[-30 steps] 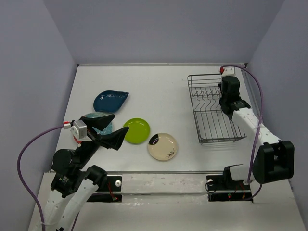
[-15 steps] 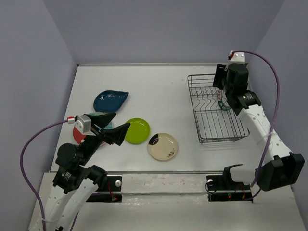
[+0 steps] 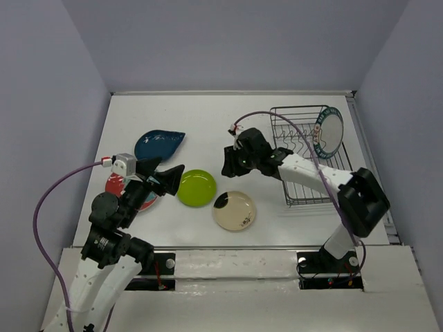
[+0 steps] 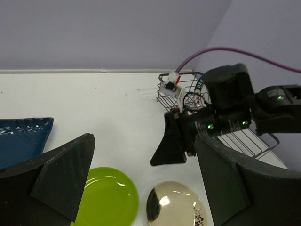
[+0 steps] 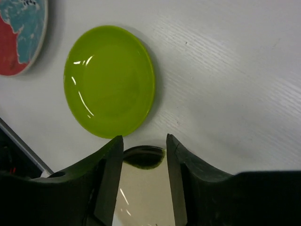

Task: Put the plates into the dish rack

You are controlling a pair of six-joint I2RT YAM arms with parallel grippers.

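**Pose of the arms.** The right arm (image 3: 325, 180) is stretched from its base at the near right edge leftward over the table (image 3: 228, 117), and the near part of the dish rack (image 3: 287, 135) is crossed by its forearm. The right gripper (image 3: 227, 164) is held above the table behind the cream plate, to the right of the lime green plate (image 3: 196, 187). Its jaws are parted and nothing is grasped (in the right wrist view the green plate lies just beyond the fingertips, and the dark rim of the cream plate is seen through the gap).

The left arm (image 3: 114, 214) is raised and bent at the near left. The left gripper (image 3: 166, 171) is carried above the red-and-blue plate (image 3: 114, 187) and pointed toward the green plate. Its jaws are spread wide and empty.

**Surroundings.** The white plate with the dark blue rim (image 3: 329, 133) is stood on edge, tilted, at the far right corner of the rack. The other four plates lie flat on the table, left of the rack:
- The teal leaf-shaped plate (image 3: 158, 144) lies farthest back.
- The red-and-blue plate is partly hidden by the left arm.
- The green plate lies at the middle.
- The cream plate lies nearest, just beside the green one.

A purple cable (image 3: 291, 128) is looped from the right wrist over the rack.
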